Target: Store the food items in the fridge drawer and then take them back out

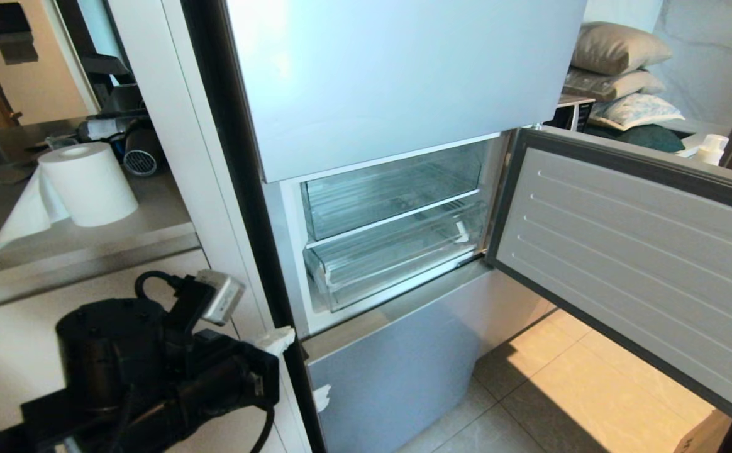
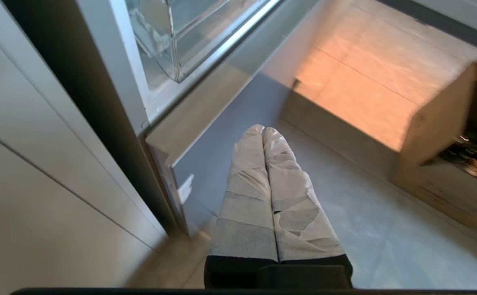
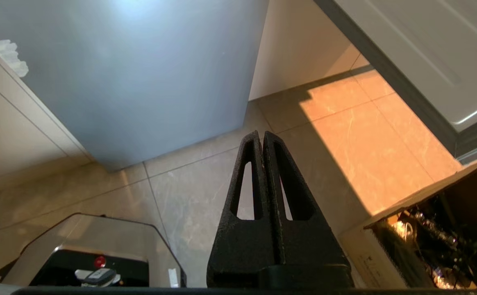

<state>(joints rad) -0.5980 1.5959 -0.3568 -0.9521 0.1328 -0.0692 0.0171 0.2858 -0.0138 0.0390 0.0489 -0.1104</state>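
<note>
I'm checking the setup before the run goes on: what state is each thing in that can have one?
Middle fridge door: swung wide open.
Upper fridge door: closed.
Lower fridge door: closed.
Fridge drawer: pulled partly out, no food seen inside.
Upper clear bin: pushed in, looks empty.
Left gripper: taped fingers shut, holding nothing.
Right gripper: fingers shut, holding nothing, above the floor.
Cardboard box: open.
</note>
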